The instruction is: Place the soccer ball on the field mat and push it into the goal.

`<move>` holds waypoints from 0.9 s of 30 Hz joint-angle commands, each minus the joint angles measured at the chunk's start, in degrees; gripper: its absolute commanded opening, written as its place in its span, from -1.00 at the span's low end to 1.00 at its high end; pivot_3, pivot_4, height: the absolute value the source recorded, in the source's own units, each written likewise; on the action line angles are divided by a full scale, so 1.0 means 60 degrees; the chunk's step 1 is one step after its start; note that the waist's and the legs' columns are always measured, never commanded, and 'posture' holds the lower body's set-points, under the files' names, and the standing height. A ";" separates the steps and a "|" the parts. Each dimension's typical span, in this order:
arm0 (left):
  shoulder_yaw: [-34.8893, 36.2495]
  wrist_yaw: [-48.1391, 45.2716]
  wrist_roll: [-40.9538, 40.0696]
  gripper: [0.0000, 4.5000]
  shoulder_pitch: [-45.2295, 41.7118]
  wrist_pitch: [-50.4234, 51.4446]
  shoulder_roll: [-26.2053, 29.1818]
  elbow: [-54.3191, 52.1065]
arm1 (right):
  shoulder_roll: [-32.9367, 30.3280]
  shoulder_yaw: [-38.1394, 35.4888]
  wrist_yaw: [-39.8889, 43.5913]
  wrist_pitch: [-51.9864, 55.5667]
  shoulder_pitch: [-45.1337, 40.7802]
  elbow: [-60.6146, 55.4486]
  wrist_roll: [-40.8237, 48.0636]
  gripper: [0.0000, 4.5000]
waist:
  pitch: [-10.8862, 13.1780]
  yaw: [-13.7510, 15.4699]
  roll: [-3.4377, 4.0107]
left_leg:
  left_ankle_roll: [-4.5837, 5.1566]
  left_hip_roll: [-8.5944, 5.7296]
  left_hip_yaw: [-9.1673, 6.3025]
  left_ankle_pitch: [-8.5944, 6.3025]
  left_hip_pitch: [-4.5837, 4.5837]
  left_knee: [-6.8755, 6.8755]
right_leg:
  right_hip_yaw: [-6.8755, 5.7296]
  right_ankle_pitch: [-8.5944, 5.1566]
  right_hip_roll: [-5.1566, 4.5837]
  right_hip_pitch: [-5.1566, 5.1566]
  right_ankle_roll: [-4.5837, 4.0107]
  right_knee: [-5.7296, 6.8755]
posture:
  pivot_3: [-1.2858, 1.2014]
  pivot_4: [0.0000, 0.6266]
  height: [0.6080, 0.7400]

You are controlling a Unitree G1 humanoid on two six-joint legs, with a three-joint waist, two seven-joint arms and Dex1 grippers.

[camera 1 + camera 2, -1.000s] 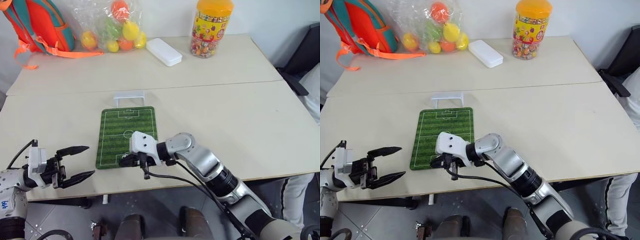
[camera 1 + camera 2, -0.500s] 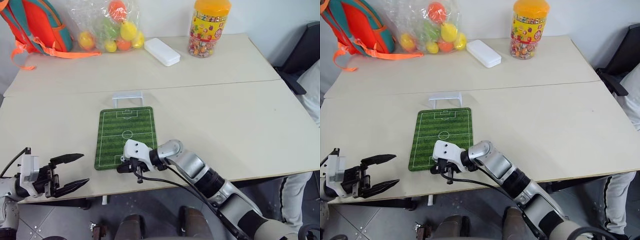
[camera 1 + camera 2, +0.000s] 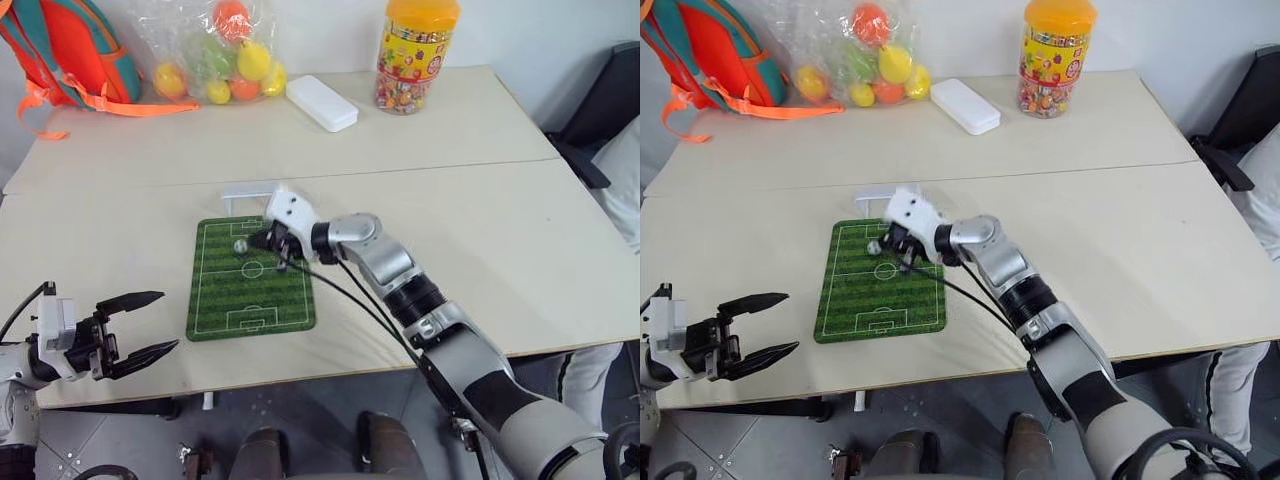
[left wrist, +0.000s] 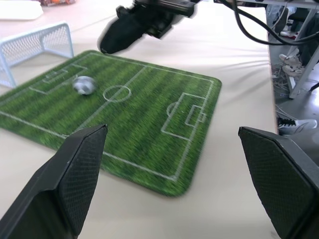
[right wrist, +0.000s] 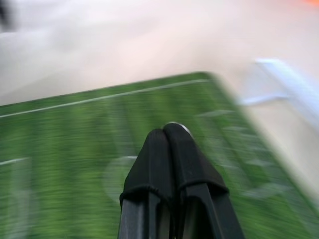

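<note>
Soccer ball [image 3: 240,245] loose on field mat [image 3: 225,300] short of goal [image 3: 247,192], just off tips of right gripper [image 3: 262,240], fingers pressed together, empty; left gripper [image 3: 158,323] spread wide, empty.

Head pair looks down over the field mat [image 3: 252,278]; both wrist views, perhaps closer, share it.

The soccer ball [image 3: 240,245] lies on the field mat [image 3: 225,300], before the goal [image 3: 245,192].
</note>
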 commanded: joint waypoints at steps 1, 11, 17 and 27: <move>0.0037 0.0200 0.0133 1.00 -0.0262 -0.0158 0.0053 0.0307 | -0.0036 -0.0682 -0.0098 -0.0147 -0.0215 -0.0529 0.0364 -0.98 | 0.0000 -0.0003 0.0000 | 0.0000 0.0000 0.0001 0.0000 0.0000 -0.0003 | -0.0001 0.0000 0.0000 -0.0001 0.0000 -0.0001 | 0.03 -0.52 1.00; 0.0338 0.1781 0.0387 1.00 -0.1088 -0.0073 0.0089 0.1069 | -0.1361 -0.0852 0.1379 0.0866 0.1289 -0.3610 0.1001 -0.98 | -0.0001 0.0010 -0.0004 | 0.0002 0.0004 0.0019 -0.0004 -0.0001 0.0000 | -0.0002 0.0000 0.0000 -0.0009 -0.0001 -0.0001 | 0.03 -0.52 1.00; 0.1006 0.3493 0.0473 1.00 -0.0983 0.0156 0.0081 0.1011 | -0.3265 -0.0860 0.2702 0.1185 0.2281 -0.4227 0.1170 -0.98 | 0.0000 0.0059 -0.0006 | 0.0009 0.0004 0.0023 -0.0009 -0.0001 0.0004 | 0.0000 0.0001 -0.0002 -0.0008 -0.0001 -0.0002 | 0.03 -0.52 1.00; 0.1923 0.3970 0.0486 1.00 0.1172 0.0576 0.0290 0.0399 | -0.5148 -0.1868 0.5412 -0.1849 0.3259 -0.1736 0.1742 0.36 | 0.0005 0.0044 -0.0011 | 0.0017 0.0011 0.0058 -0.0029 0.0017 0.0010 | 0.0007 0.0005 -0.0001 0.0003 -0.0009 -0.0031 | 0.03 -0.52 1.00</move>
